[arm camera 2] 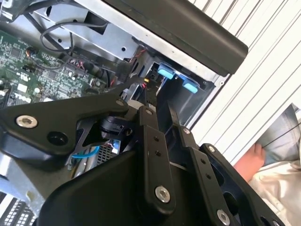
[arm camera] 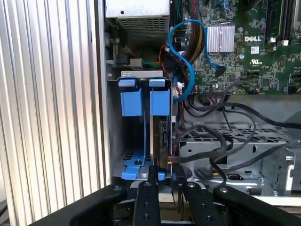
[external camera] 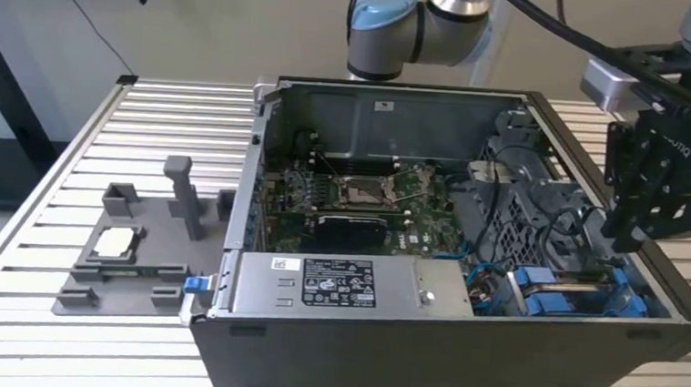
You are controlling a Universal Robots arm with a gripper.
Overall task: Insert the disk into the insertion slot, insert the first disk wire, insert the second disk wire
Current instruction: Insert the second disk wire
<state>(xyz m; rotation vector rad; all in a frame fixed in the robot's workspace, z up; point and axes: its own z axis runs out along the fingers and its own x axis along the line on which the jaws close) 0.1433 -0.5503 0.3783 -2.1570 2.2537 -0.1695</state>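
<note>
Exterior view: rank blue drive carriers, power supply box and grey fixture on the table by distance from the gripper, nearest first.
From the gripper:
1. Blue drive carriers, in the case corner below it.
2. Power supply box, along the case's near wall.
3. Grey fixture, outside the case, at the exterior view's left.

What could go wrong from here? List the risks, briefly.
1. Black cables loop right beside the blue carriers below the claw; it may snag or pinch one.
2. A person's hand is at the table's edge near the case; an arm swing could hit it.
</note>
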